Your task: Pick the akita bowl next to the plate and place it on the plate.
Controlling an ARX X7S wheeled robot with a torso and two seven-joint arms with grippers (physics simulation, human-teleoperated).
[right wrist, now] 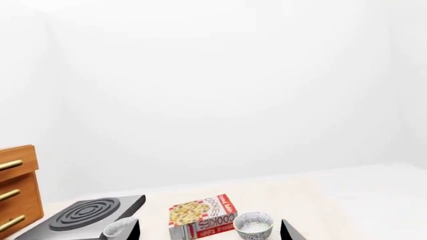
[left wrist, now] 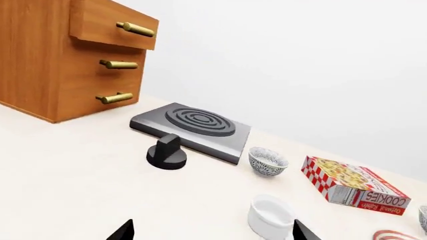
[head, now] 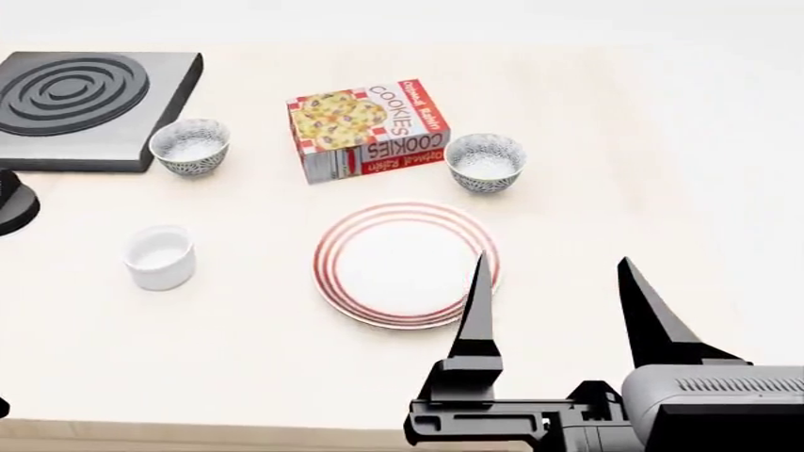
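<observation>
**Wrong-bowl risk before the reach**

Fingers of the right gripper (head: 553, 306) stand wide apart and empty, still well short of the large flat white plate with red concentric rings (head: 405, 265). The left gripper (left wrist: 212, 231) shows only two dark fingertips, spread with nothing between them.

Just past the plate's far right rim sits the small grey-and-white patterned akita bowl (head: 485, 161), close beside the plate but not touching it. Its twin, a second patterned bowl (head: 190, 146), sits well apart, against the dark grey square stove burner (head: 90, 105). Going for that one, or for the plain white cup (head: 160, 256), would be the obvious slip. A pinch on the thin rim could, I think, tip the bowl or knock it into the red-and-white checked box (head: 368, 128), which reads "COOKIES".
</observation>
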